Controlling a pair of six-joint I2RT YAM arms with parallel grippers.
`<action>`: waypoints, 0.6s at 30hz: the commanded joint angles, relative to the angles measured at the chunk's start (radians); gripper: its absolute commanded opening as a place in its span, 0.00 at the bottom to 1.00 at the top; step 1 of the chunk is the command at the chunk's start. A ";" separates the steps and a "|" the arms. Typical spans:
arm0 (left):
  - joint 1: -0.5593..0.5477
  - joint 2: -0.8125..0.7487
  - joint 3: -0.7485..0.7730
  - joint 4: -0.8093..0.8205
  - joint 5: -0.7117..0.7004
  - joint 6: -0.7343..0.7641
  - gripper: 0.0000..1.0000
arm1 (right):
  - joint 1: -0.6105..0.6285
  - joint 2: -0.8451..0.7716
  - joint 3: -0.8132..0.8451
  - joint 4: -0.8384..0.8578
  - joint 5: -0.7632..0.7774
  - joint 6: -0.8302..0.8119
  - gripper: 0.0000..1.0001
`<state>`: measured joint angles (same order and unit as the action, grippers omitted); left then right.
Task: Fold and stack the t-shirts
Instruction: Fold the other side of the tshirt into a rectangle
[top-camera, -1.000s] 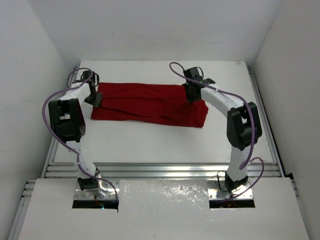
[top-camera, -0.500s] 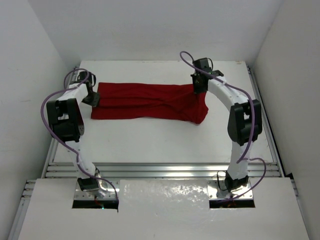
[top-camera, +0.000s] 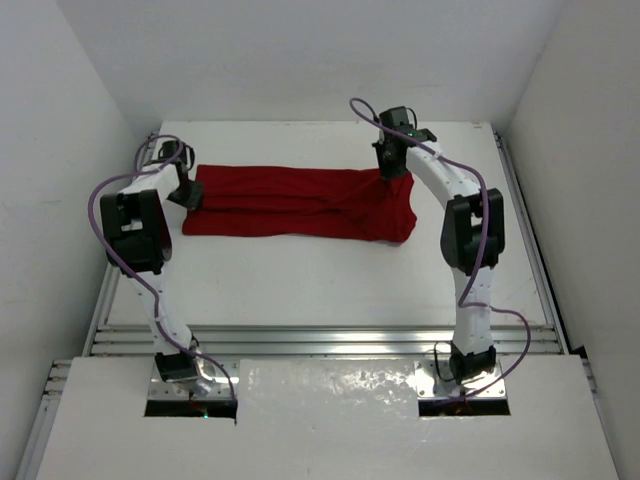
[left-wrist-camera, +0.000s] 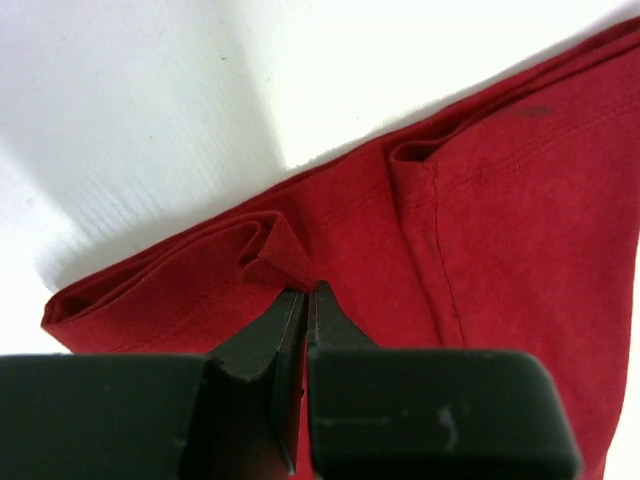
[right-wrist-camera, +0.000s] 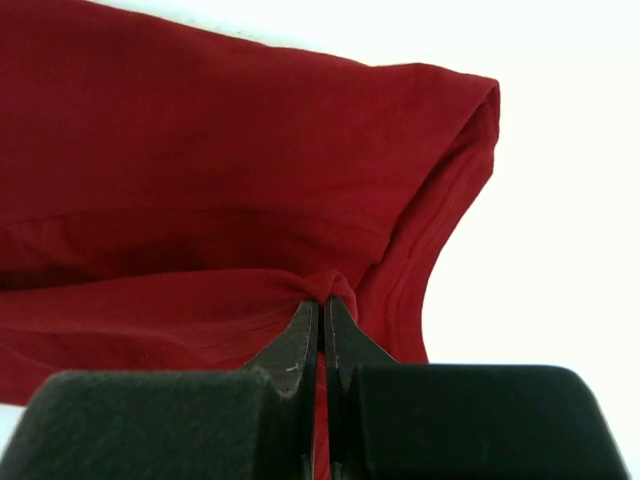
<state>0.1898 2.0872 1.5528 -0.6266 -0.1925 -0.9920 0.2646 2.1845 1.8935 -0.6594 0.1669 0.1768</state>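
A dark red t-shirt (top-camera: 300, 205) of soft, matt knit cloth, its hems double-stitched and its folds softly creased, lies on a smooth white surface (top-camera: 300, 275). The left end effector (left-wrist-camera: 305, 305) and right end effector (right-wrist-camera: 322, 320), each pinching a tuck of the cloth, show matt black fingers, slightly grainy like moulded plastic, the right one's edges scuffed pale. The arm links (top-camera: 437, 183) are glossy white shells with matt black joint housings, trailed by smooth purple cables (top-camera: 94, 205). Ribbed bare-metal rails (top-camera: 320, 340) edge the surface at the near side; a crinkled, shiny white sheet (top-camera: 330, 395) covers the front board
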 joint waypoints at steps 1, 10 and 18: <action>0.013 0.011 0.067 0.018 -0.010 0.012 0.00 | -0.016 0.027 0.084 -0.020 0.003 -0.026 0.00; 0.017 0.031 0.079 0.024 -0.018 0.006 0.00 | -0.044 0.081 0.153 -0.036 0.005 -0.037 0.00; 0.017 0.082 0.128 0.042 0.014 0.019 0.00 | -0.047 0.129 0.182 -0.019 -0.026 -0.057 0.00</action>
<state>0.1909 2.1517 1.6466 -0.6163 -0.1841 -0.9897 0.2237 2.3093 2.0373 -0.7082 0.1524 0.1413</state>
